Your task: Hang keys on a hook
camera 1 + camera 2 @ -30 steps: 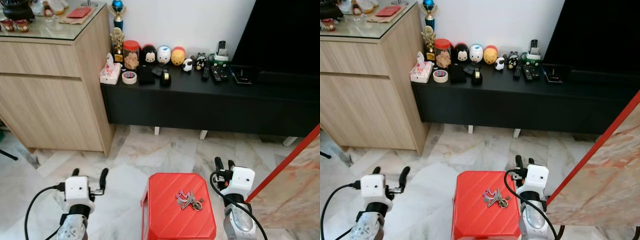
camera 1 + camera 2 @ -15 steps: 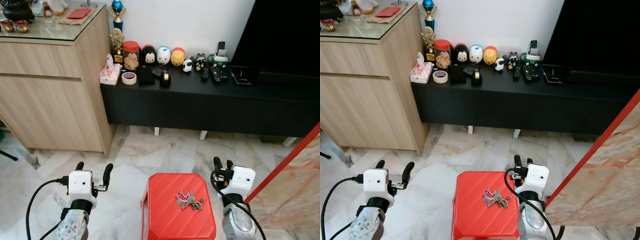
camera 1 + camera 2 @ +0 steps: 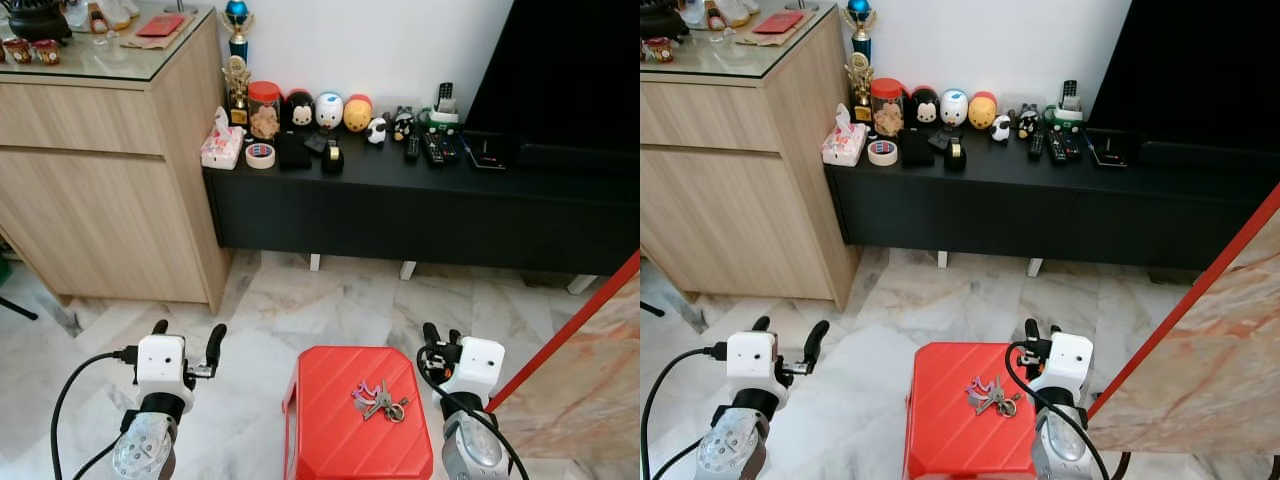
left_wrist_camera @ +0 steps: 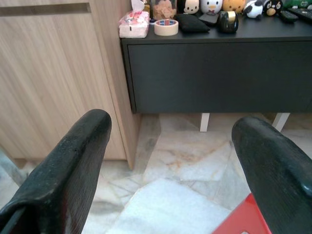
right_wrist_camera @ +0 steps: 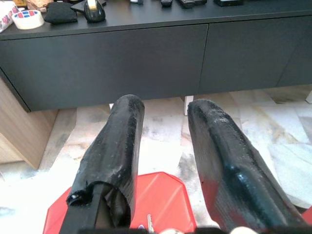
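Observation:
A bunch of keys (image 3: 378, 398) lies on top of a red plastic stool (image 3: 335, 425) just in front of me. My right gripper (image 3: 441, 337) hovers at the stool's right edge, a little right of the keys, pointing toward the black cabinet. Its fingers (image 5: 122, 141) stand narrowly open with nothing between them. My left gripper (image 3: 187, 337) is held over the floor to the left of the stool, wide open and empty. The stool's corner (image 4: 246, 219) sits low to the right of the left fingers (image 4: 73, 161).
A long black low cabinet (image 3: 420, 205) runs along the wall, carrying toy figures, a tape roll (image 3: 259, 155) and remote controls. A wooden sideboard (image 3: 100, 180) stands left, a dark TV (image 3: 570, 70) right. A marble-patterned panel with a red edge (image 3: 585, 370) leans at the right.
My left gripper has risen and moved a little to the right. My right gripper has sunk slightly and edged toward the stool. The keys have not moved.

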You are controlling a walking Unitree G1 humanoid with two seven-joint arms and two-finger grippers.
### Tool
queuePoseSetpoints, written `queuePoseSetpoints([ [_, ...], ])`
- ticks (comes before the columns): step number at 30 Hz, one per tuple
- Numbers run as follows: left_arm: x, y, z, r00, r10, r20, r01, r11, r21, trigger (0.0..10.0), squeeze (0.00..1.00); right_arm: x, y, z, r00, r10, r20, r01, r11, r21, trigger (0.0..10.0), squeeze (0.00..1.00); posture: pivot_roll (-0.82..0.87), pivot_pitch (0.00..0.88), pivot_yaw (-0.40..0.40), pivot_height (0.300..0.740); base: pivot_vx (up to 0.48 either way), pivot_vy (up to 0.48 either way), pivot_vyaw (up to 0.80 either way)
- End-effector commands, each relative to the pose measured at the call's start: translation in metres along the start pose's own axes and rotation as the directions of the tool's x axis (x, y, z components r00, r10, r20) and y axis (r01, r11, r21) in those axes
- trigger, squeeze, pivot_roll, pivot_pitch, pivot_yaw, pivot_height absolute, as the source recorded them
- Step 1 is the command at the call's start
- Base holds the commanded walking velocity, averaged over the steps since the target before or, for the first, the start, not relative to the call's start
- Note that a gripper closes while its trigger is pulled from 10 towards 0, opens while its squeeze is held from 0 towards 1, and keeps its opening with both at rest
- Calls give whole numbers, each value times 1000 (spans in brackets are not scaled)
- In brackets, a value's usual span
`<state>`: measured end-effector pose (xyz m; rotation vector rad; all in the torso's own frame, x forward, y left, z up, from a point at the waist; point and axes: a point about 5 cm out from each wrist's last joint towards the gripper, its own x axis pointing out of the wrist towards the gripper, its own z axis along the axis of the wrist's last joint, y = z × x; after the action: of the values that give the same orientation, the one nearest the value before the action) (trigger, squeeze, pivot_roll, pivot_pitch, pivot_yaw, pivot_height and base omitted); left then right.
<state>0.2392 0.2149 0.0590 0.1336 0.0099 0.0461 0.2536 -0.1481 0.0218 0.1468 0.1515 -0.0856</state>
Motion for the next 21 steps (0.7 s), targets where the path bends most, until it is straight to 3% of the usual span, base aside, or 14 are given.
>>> queuePoseSetpoints([
  [1, -3, -1, -3, 1000, 3, -24, -3, 1000, -1, 10000, 0, -1, 3, 0, 1000, -1, -5, 1, 1000, 4, 10000, 0, 77, 38, -81, 700, 0, 0, 0],
  [5, -3, 0, -3, 1000, 5, -28, -5, 1000, 6, 10000, 0, 0, 5, 0, 1000, 2, -6, -2, 1000, 3, 10000, 0, 79, 41, -81, 680, 0, 0, 0],
  [21, -1, -2, -6, 999, 2, -50, -2, 1000, 2, 10000, 0, 1, 5, 0, 1000, -8, -24, 8, 1000, 3, 10000, 0, 80, 66, -74, 670, 0, 0, 0],
])
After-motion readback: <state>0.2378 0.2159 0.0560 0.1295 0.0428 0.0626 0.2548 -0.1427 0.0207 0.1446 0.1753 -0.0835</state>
